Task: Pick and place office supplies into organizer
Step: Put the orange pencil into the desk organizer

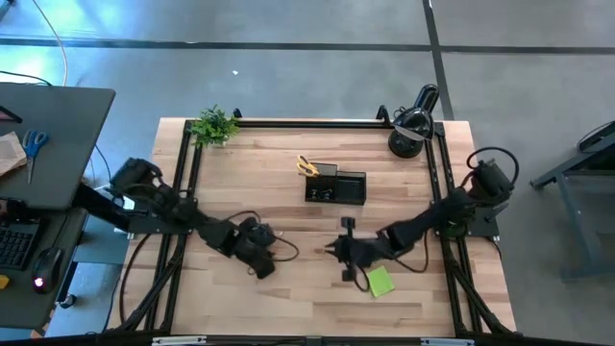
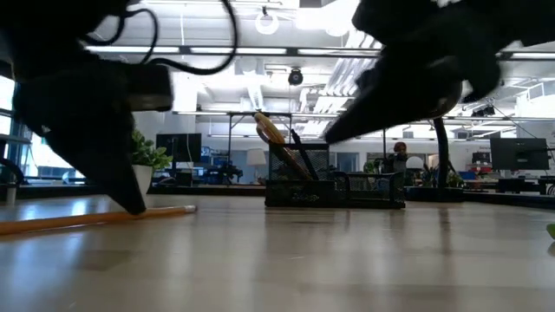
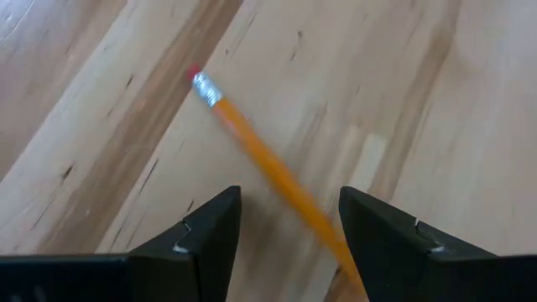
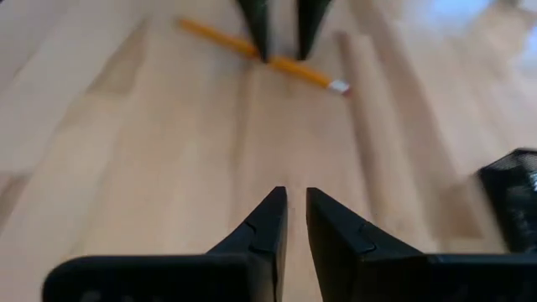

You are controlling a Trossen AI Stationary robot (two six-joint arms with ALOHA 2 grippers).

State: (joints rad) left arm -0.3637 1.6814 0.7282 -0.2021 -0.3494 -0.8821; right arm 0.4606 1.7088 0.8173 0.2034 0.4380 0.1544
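Orange pencil (image 3: 268,172) lying flat on wood desk (image 1: 288,298), near-left of centre, eraser end (image 3: 200,82) pointing away from left wrist cam. Left gripper (image 3: 289,220) down low over it, fingers about half open, straddling the shaft w/ no contact visible yet. Not gripped. Right gripper (image 4: 296,220) hovering near-centre right, fingers narrow, almost touching, holding nothing; lime-green sticky pad (image 1: 381,281) just beside it on desk. Black organizer (image 1: 336,185) farther back, mid-desk, already w/ yellow-handled scissors (image 1: 307,166) standing in tall section.

Handling, as judged: light, stiff, thin, round-ish so prob. rolls if nudged sideways. Smooth paint, could slip or pivot in pads. Best taken across the shaft near its middle, fingers square to it, so no end droops. Low profile means fingertips must nearly scrape wood before closing.
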